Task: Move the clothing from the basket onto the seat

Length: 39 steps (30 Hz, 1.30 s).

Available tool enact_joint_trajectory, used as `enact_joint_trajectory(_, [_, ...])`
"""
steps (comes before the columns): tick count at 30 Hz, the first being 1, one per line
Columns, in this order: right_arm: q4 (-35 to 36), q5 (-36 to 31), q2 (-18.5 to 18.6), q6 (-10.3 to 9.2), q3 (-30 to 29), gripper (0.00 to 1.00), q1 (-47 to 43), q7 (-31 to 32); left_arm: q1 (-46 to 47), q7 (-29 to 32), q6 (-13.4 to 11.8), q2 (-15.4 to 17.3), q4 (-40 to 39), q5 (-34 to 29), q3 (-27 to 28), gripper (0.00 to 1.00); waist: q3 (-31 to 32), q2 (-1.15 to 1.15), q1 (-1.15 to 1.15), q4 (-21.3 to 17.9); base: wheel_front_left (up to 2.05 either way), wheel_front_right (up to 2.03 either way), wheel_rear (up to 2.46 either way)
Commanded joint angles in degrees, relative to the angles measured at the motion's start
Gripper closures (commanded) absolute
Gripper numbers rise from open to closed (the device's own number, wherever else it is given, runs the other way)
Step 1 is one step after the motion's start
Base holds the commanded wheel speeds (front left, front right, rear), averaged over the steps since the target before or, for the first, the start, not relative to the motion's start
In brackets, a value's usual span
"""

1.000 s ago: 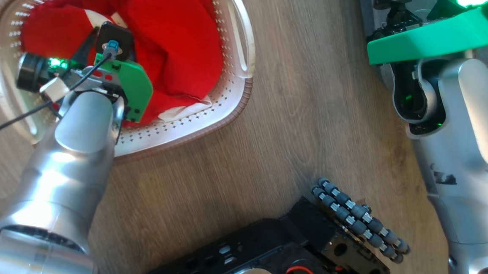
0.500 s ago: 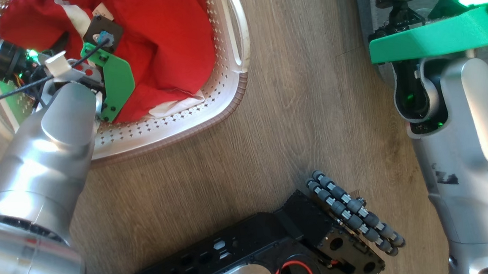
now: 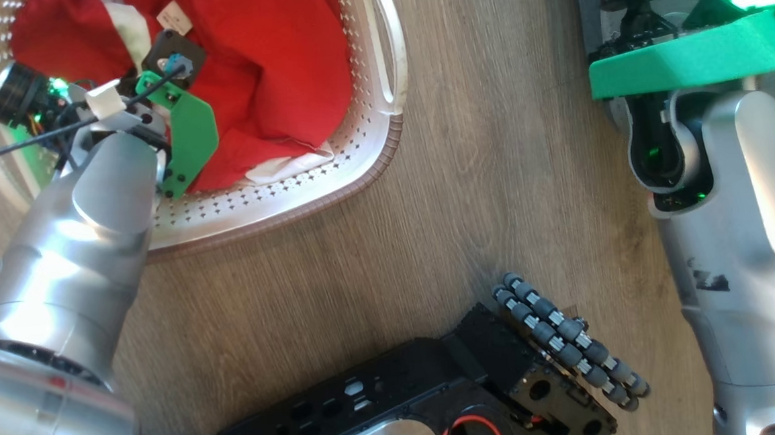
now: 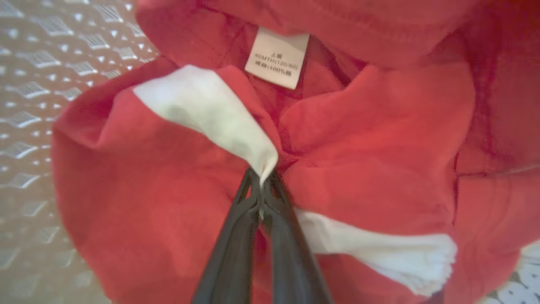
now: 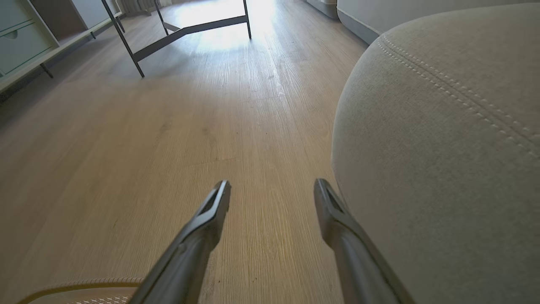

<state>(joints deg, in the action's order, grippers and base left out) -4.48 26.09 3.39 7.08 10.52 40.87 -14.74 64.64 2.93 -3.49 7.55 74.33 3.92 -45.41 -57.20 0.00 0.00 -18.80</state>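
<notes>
Left wrist view: left gripper (image 4: 262, 188) pinched tight on clothing (image 4: 379, 135) in basket (image 4: 50, 63); right wrist view: seat (image 5: 443, 160) lies rightward, beside right gripper (image 5: 272, 190), spread, empty

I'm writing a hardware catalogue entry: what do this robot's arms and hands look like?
The left arm and right arm have smooth, rounded silver-grey shells. Each wrist carries a bright green plate; a thin black cable runs to the left one. The left hand and right hand each have two long, slim dark fingers.
</notes>
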Motion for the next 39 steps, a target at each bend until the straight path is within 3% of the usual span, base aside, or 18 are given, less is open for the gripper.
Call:
enact_joint_trajectory(1, [1.4, -0.6, -0.5, 0.41, 0.0, 0.00, -1.3, -0.3, -1.1, -0.6, 0.1, 0.5, -0.5, 0.4, 1.0, 1.00, 0.6, 0.00, 0.00, 0.3, 0.00, 0.00, 0.00])
enact_joint_trajectory(16, [-0.8, -5.7, -0.5, 0.41, -1.5, 0.00, -2.6, -0.3, -5.3, -10.7, 2.2, -4.0, -1.5, 6.8, 3.5, 1.00, 12.2, 0.00, 0.00, 5.2, 0.00, 0.00, 0.00])
enact_joint_trajectory(25, [-3.7, -8.8, -0.5, 0.41, -1.1, 0.00, -5.5, -0.3, -11.2, -15.0, 3.5, -4.6, -5.4, 12.7, 4.1, 1.00, 22.3, 0.00, 0.00, 8.6, 0.00, 0.00, 0.00])
enact_joint_trajectory(39, [-7.4, -8.0, 1.8, 0.41, 0.9, 0.00, -10.8, -0.3, -18.3, -17.7, 2.2, -4.7, -14.2, 22.5, 2.0, 1.00, 37.0, 0.00, 0.00, 11.7, 0.00, 0.00, 0.00])
